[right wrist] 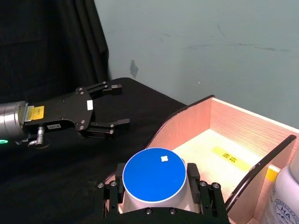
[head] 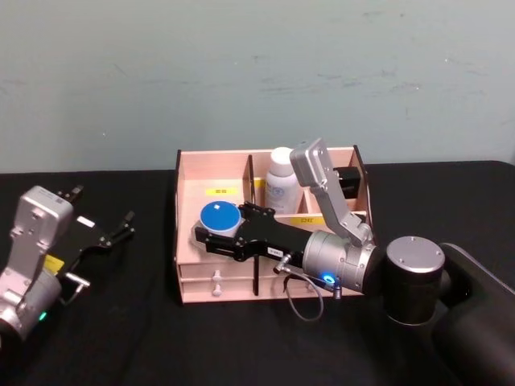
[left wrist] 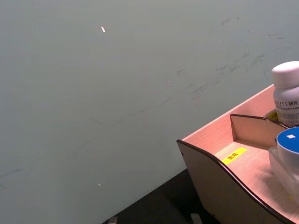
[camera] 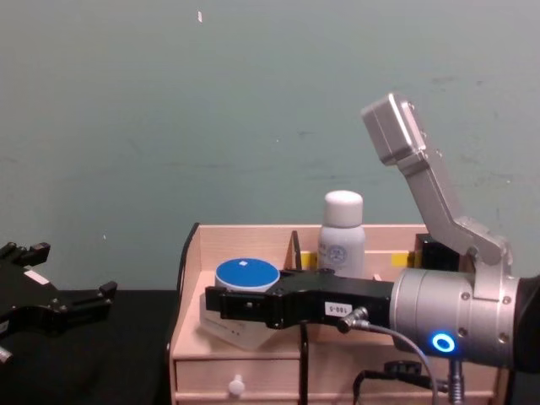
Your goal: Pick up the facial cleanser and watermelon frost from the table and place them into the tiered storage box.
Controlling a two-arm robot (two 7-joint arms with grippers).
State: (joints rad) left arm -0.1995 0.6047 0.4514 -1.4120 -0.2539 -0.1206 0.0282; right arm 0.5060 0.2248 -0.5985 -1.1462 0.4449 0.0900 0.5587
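The watermelon frost [head: 219,218], a squat clear jar with a blue lid, sits between the fingers of my right gripper [head: 216,235], which is shut on it over the front left compartment of the tiered storage box [head: 211,283]. In the right wrist view the black fingers [right wrist: 193,176] press both sides of the watermelon frost [right wrist: 154,174]. The facial cleanser [head: 281,182], a white bottle, stands upright in a back compartment of the tiered storage box; the chest view shows the facial cleanser [camera: 342,233] behind my right gripper [camera: 232,304]. My left gripper [head: 105,229] rests open at the left, apart from the box.
A dark object [head: 348,178] sits in the back right compartment. Two small drawers with white knobs [head: 216,277] front the box. Black cloth [head: 129,338] covers the table, and a pale green wall [head: 257,72] stands close behind.
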